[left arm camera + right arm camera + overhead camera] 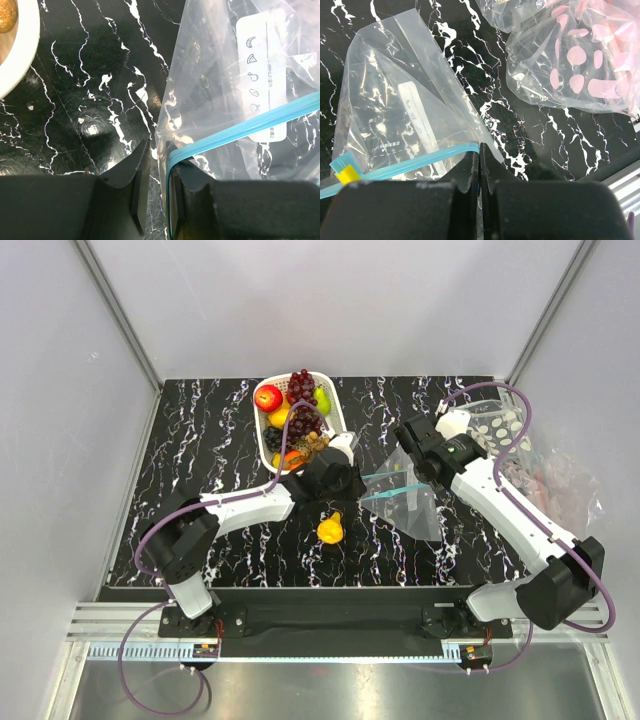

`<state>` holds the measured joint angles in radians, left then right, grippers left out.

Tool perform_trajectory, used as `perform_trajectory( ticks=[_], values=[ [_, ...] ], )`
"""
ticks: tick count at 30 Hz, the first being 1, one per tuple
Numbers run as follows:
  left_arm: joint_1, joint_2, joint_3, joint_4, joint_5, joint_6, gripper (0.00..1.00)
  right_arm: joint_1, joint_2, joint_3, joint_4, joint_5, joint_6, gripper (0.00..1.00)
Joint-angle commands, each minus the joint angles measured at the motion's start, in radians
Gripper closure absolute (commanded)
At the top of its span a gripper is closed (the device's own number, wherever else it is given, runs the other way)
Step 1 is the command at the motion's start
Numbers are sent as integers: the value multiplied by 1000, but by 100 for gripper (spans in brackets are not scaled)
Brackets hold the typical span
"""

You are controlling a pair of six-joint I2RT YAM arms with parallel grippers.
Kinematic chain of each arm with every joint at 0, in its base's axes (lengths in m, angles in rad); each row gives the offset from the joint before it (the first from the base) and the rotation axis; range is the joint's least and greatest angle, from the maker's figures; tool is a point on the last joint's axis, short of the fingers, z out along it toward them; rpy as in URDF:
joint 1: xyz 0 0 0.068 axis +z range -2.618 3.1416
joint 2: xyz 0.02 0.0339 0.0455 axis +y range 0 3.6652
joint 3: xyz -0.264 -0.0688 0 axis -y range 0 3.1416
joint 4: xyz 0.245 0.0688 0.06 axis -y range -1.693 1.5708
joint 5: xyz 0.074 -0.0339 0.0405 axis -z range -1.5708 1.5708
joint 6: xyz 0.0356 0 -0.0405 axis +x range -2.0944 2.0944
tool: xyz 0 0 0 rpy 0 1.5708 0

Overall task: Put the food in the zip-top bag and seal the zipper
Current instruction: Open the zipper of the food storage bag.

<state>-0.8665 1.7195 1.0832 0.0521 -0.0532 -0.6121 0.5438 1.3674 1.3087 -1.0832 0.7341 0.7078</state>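
The black, white-veined marble table (200,430) is seen whole from a fixed camera high above and behind the arm bases, facing down and forward. The left wrist view is taken close above the tabletop, looking down past the left gripper (159,147). The right wrist view, from higher up, is taken past the right gripper (479,152). A clear thin plastic bag with a teal-blue edge strip (405,502) is shared by all three views. A white slotted plastic basket (337,408) is shared only by the overhead and left wrist views.
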Motion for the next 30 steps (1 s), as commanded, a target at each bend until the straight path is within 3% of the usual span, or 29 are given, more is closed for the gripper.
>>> perform_trajectory(
  ticks=[1, 8, 20, 26, 30],
  values=[
    [27, 2, -12, -133, -97, 21, 78, -53, -64, 34, -53, 159, -62, 100],
    [24, 20, 33, -164, -76, 41, 74, -36, -41, -9, 68, -60, -171, 100],
    [21, 22, 63, -236, -17, 38, 53, 201, 122, 53, 46, 19, -171, 100],
    [34, -8, 64, -241, 24, 41, 45, 248, 165, 52, 29, 34, -168, 100],
    [67, -27, 43, -219, 125, 32, 41, 255, 156, 29, 45, 31, -171, 100]
  ],
)
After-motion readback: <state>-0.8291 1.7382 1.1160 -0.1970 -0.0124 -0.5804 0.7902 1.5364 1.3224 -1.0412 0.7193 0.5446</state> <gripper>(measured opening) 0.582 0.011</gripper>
